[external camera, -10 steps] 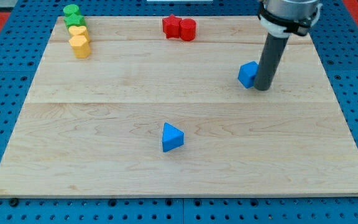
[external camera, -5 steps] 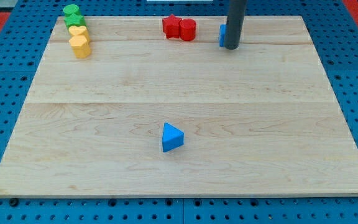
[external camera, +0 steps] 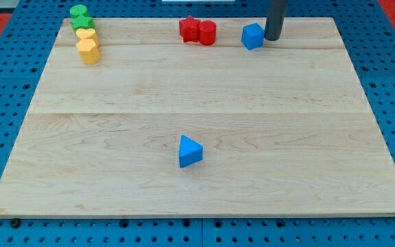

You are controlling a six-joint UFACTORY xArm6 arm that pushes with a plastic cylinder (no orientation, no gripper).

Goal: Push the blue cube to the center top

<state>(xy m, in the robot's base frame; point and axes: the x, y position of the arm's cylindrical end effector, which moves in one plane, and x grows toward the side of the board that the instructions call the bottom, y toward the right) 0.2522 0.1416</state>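
The blue cube (external camera: 253, 36) sits near the top edge of the wooden board (external camera: 197, 103), right of centre and just right of two red blocks (external camera: 198, 30). My tip (external camera: 273, 38) stands right beside the cube on its right side, a small gap or light contact between them; I cannot tell which. The rod rises out of the view's top.
A blue triangular block (external camera: 189, 151) lies below the board's centre. Two green blocks (external camera: 81, 16) and two yellow blocks (external camera: 87, 45) are stacked in a column at the top left corner. The board lies on a blue pegboard.
The blue cube moved from the right middle up and left to the top edge with the rod behind it. Since then the rod has shifted right, uncovering the cube.
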